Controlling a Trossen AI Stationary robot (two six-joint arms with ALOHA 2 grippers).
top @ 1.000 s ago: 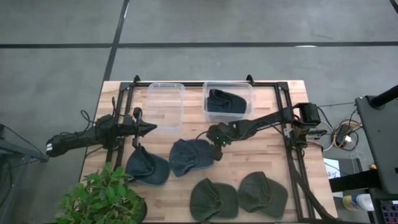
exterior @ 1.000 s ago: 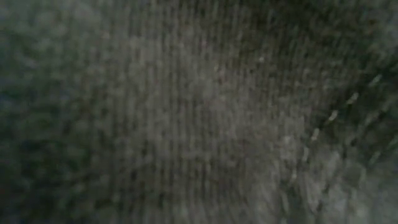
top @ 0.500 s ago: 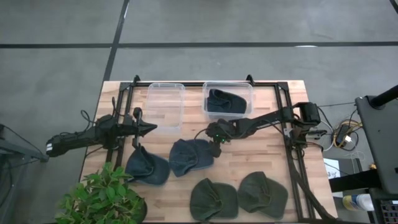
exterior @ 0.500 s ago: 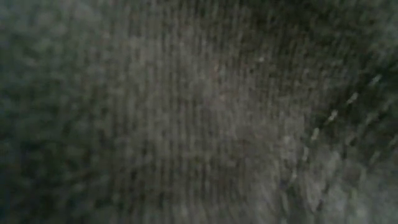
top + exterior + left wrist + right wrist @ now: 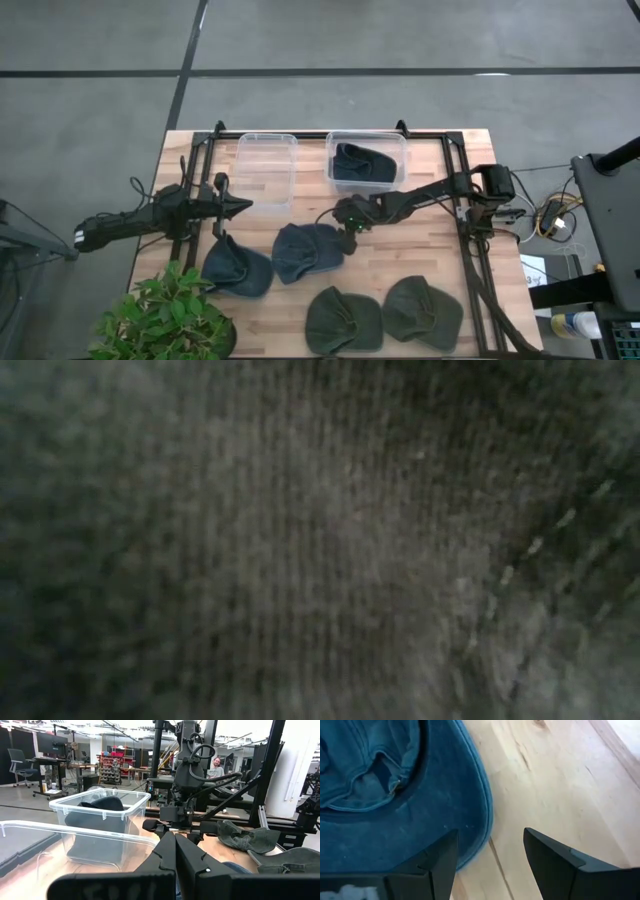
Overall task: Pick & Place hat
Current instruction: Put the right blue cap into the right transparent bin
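Table (image 5: 430, 262): 4 hats not yet placed. 1 hat (image 5: 358, 163) already in right bin (image 5: 366, 160); left bin (image 5: 266, 170) holds none. Right gripper (image 5: 348, 222), fingers apart, over blue hat (image 5: 307, 250) brim, ungrasped. Left gripper (image 5: 244, 206) clenched, waiting near left bin.

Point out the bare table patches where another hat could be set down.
Free: the wood right of the right tool, between the filled bin and the green hats; also inside the empty bin. Crowded: the near side, with two green hats and the plant.
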